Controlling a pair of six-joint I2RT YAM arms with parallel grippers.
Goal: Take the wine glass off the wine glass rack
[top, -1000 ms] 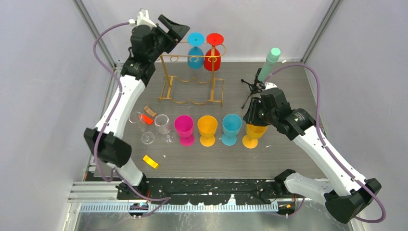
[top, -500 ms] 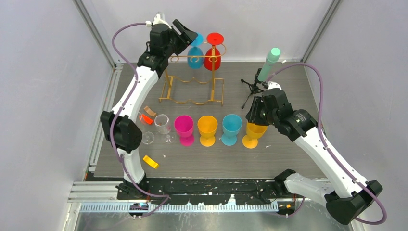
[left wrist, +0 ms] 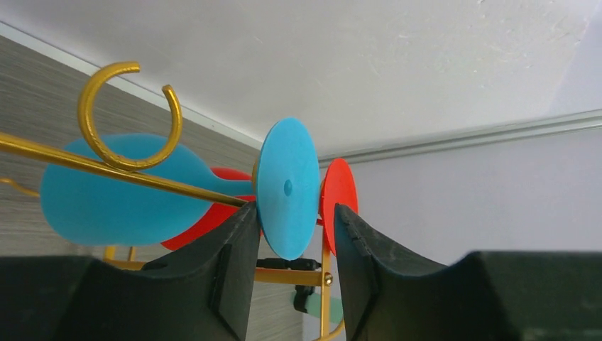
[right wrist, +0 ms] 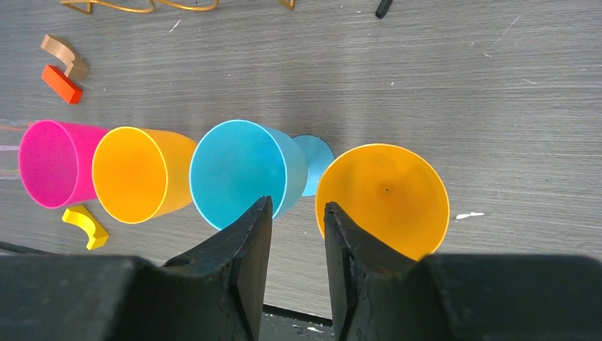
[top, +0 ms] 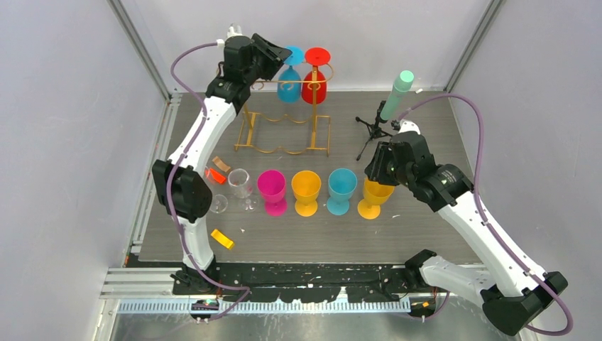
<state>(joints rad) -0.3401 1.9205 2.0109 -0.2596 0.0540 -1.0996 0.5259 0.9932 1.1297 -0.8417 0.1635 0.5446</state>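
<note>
Progress: left gripper just swung to 12 o'clock, open jaws straddling the blue wine glass foot, grab-ready; right gripper partly closed.

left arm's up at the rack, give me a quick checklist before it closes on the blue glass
1. The left gripper is open: ok.
2. Foot of the blue wine glass sits between its fingers: ok in the left wrist view.
3. Fingers are free of the wine glass rack: cannot tell, its rail runs in behind the left finger.
4. The red wine glass is outside the grasp: ok, it hangs beyond the blue one.
5. The right gripper is away from the rack: ok, partly closed over the yellow glass.
</note>
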